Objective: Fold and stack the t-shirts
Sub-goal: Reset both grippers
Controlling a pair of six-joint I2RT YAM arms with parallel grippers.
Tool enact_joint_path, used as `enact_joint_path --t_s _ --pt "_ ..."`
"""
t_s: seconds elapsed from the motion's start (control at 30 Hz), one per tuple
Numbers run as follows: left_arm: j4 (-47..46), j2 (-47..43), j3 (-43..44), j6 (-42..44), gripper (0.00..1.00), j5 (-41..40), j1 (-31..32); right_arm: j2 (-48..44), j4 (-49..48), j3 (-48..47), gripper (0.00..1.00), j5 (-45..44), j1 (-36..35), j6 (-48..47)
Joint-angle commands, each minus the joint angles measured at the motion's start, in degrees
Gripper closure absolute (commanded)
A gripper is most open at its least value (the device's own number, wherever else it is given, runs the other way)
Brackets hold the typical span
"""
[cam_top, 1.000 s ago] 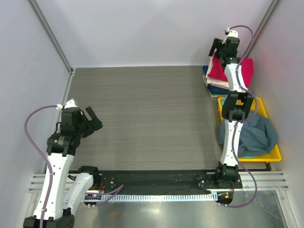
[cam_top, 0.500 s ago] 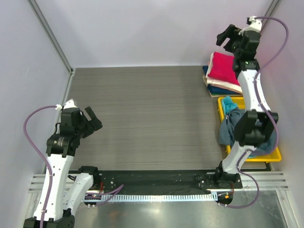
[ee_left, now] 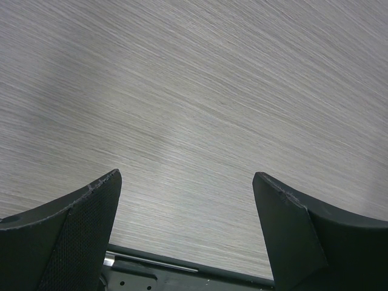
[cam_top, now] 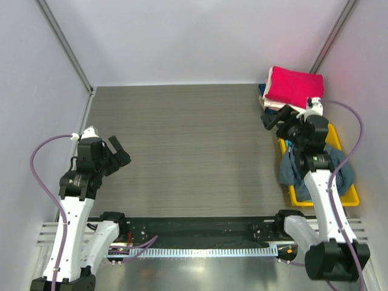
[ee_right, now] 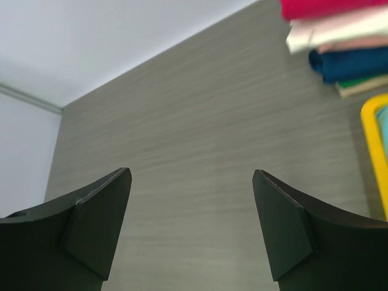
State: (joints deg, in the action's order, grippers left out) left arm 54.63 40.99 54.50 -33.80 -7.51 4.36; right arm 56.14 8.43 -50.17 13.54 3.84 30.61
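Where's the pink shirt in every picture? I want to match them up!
Top external: the pink shirt is at the far right, at the back of the table.
Left wrist: not in it; only table shows.
Right wrist: top right corner, only its edge, lying on the other folded shirts.
Shared landmark: the yellow tray, beside the pile; the right wrist view shows its rim.

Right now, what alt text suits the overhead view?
A folded stack of cloth t-shirts, crimson-pink on top, sits at the grey table's far right corner, beside a yellow plastic tray holding a crumpled slate-blue t-shirt. The left tool and right tool are open, empty.
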Motion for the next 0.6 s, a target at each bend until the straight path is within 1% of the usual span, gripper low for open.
enact_joint_path --t_s 0.0,0.07,0.23,0.3,0.4,0.57 --pt "-2.34 -0.74 -0.18 0.84 0.10 0.83 -0.41 -9.35 3.26 4.28 0.11 7.45 -0.23 3.40" --pt "-2.25 -1.09 -0.18 0.76 0.10 0.65 -0.41 -12.70 4.14 8.94 0.04 11.05 -0.32 5.85" --pt "-2.07 -1.18 -0.27 0.14 0.10 -1.02 -0.41 -22.72 7.57 15.79 0.02 14.58 -0.50 9.29" --pt "-1.90 -0.66 -0.18 -0.04 0.09 -1.28 -0.49 -24.75 8.71 16.42 0.01 15.46 -0.58 8.94" --pt "-1.72 0.14 -0.10 -0.04 0.09 -1.37 -0.41 -28.71 11.69 16.16 0.01 14.06 -0.50 7.80" --pt "-1.55 0.93 -0.10 -0.12 0.08 -1.63 -0.41 -31.26 14.77 16.07 0.00 13.18 -0.50 6.13"
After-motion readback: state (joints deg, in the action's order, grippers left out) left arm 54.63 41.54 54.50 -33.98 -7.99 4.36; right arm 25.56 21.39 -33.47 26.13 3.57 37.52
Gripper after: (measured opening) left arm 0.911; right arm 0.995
